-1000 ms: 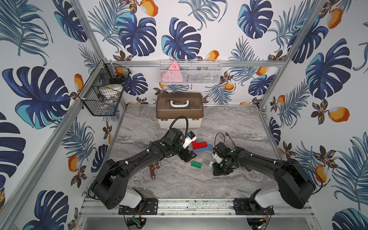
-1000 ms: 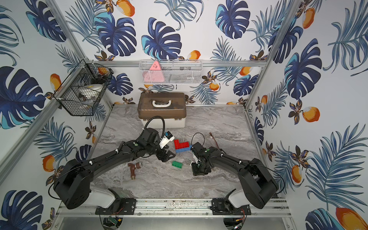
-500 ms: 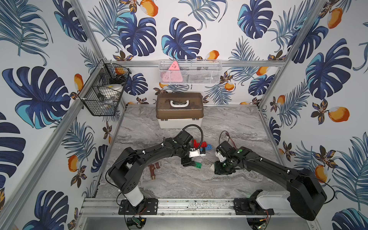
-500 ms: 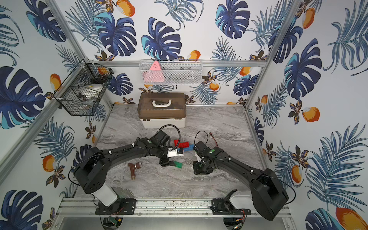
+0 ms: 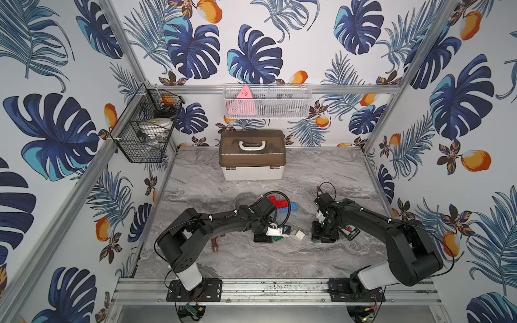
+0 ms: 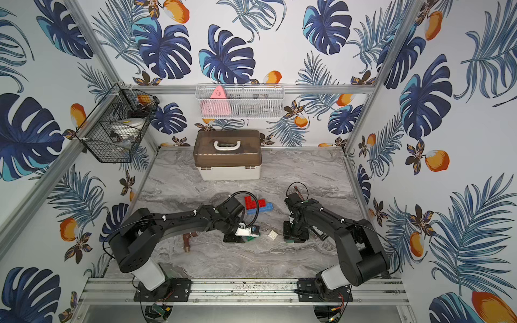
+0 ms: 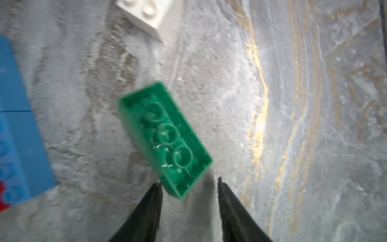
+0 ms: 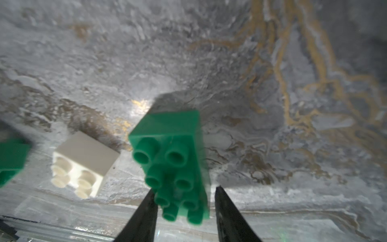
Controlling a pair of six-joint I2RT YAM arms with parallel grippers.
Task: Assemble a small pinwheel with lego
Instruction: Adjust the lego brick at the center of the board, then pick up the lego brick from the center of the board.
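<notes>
One green lego brick lies hollow side up on the marble. Its near corner sits between the fingertips of my open left gripper, touching one finger and clear of the other. In both top views that gripper is down at the table. My right gripper is open around a second green brick; its studs face the camera and there is a gap to one finger. A white square brick lies between the grippers. Joined red and blue bricks sit behind them. No cross-shaped pinwheel is in view.
A black board with coloured buttons lies under the right arm. A brown pipe fitting lies beneath the left arm. A brown-lidded case stands at the back. Wire baskets hang on the left and back walls.
My left arm has swung from the red and blue bricks down to the green brick, and its jaws have narrowed. My right gripper's jaws have widened around its green brick.
</notes>
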